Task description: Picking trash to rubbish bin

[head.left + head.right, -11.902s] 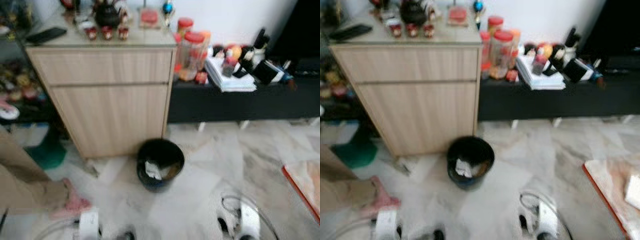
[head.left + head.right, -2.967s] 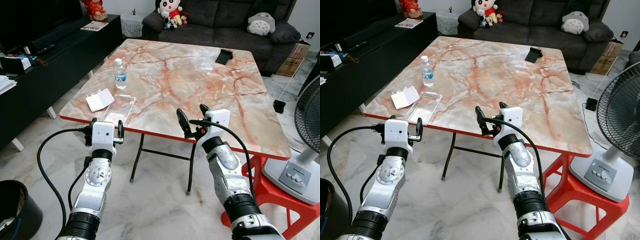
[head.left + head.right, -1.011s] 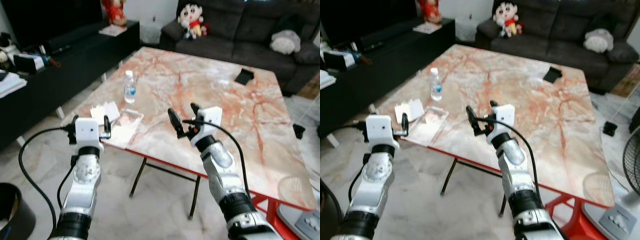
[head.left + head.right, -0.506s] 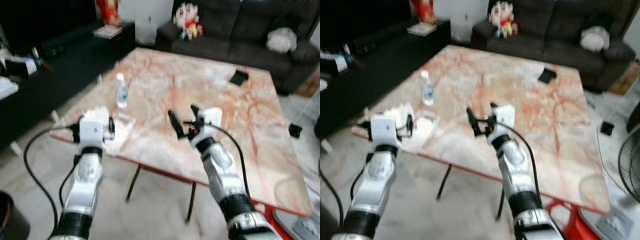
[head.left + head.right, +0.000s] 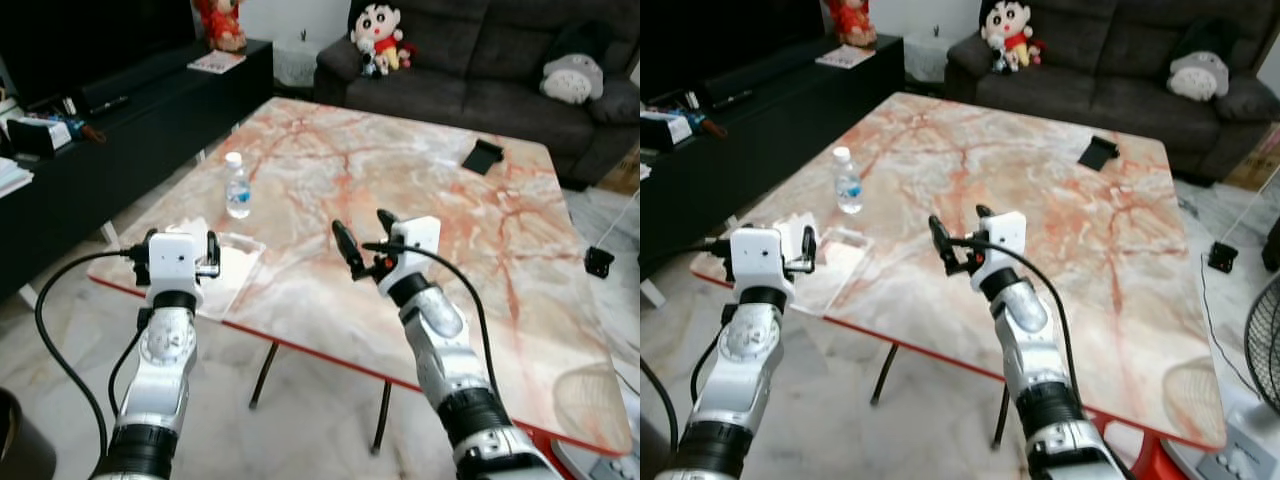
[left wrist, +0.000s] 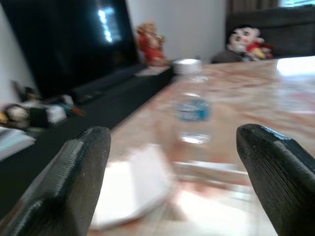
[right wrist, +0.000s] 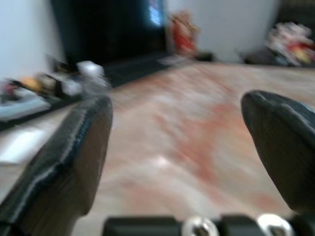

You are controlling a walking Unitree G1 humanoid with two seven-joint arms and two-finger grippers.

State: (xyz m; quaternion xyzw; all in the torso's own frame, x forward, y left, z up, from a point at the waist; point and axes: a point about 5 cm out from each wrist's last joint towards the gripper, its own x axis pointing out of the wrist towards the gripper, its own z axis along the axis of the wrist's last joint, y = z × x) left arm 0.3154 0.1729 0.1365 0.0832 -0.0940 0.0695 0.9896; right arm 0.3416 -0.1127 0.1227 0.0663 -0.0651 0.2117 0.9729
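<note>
Both grippers, left [image 5: 180, 258] and right [image 5: 362, 238], hover with fingers spread. The clear plastic water bottle [image 5: 237, 186] could tip if nudged while reaching for the white paper scrap [image 5: 795, 228].

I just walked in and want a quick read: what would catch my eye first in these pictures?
The big marble table with red veins, both grippers raised over its near edge: left gripper, right gripper, each open. Near the left gripper stand a bottle, a white packet and a clear tray.

table [image 5: 480, 250] centre: bare, free | left edge: bottle [image 5: 237, 186], clear tray [image 5: 232, 262] obstruct
</note>
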